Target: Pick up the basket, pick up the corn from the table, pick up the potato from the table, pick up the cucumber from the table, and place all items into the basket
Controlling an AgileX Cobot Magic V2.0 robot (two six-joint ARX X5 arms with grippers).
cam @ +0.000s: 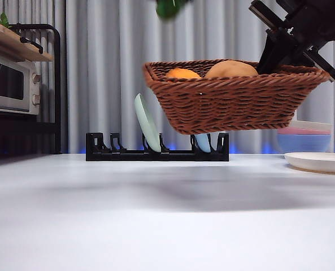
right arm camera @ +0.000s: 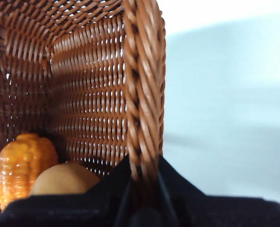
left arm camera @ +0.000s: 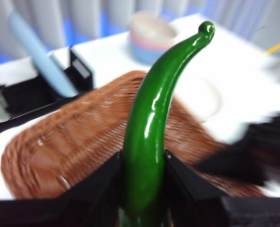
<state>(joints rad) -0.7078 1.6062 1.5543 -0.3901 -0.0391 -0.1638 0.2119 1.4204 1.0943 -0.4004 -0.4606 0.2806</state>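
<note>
The brown wicker basket (cam: 235,96) hangs in the air above the white table (cam: 156,214), tilted. My right gripper (cam: 280,53) is shut on its right rim (right arm camera: 142,85). Inside lie the orange corn (cam: 182,73) and the tan potato (cam: 231,69); both also show in the right wrist view, the corn (right arm camera: 21,168) beside the potato (right arm camera: 64,179). My left gripper (left arm camera: 142,189) is shut on the glossy green cucumber (left arm camera: 151,123) and holds it above the basket (left arm camera: 73,151). In the front view only a green bit of the cucumber (cam: 168,8) shows at the top edge.
A black dish rack (cam: 156,149) with a pale green plate (cam: 147,123) and a blue one stands behind the basket. A white plate (cam: 320,162) and a bowl (left arm camera: 151,35) are at the right. A microwave (cam: 12,82) on a shelf is at the left.
</note>
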